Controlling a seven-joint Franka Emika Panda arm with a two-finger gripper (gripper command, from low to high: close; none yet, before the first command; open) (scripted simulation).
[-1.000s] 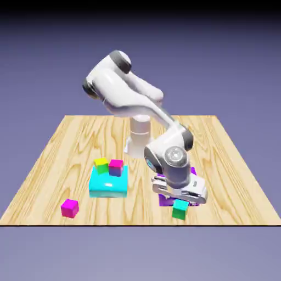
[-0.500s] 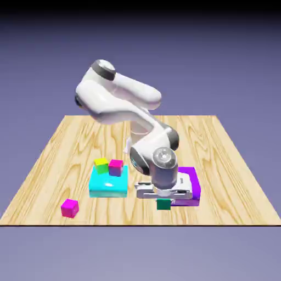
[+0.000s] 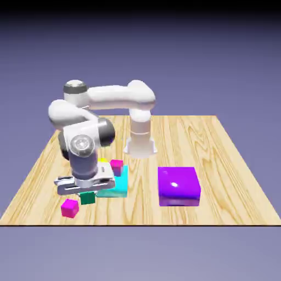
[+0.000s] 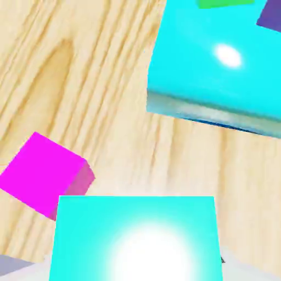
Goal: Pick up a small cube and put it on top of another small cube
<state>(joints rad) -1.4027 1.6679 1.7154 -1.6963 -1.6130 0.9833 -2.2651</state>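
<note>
Gripper (image 3: pixel 88 193) clamped shut on the small green cube (image 3: pixel 88 197), which hangs just under the hand, clear of the table (image 3: pixel 219 142). Cube is equal-sided, so no long axis to note; it sits roughly square between the jaws, faces close to level in the exterior view. In the hand view the cube (image 4: pixel 134 239) fills the bottom middle, one flat face toward the lens with a bright glare; the fingertips are hidden behind it. Hand points down, its broad body lying crosswise; the arm is folded low, elbow tucked, wrist knuckle directly above the hand. Just below and to the exterior view's left of the held cube, a small magenta cube (image 3: pixel 69 208) rests on the wood; in the hand view it (image 4: pixel 44 175) lies close beside the green cube, apart from it. Immediately behind the hand sits the cyan block (image 3: pixel 116 185), carrying another magenta cube (image 3: pixel 116 166) and a yellow-green one, mostly hidden. Well off to the exterior view's right, the purple block (image 3: pixel 178 185).
</note>
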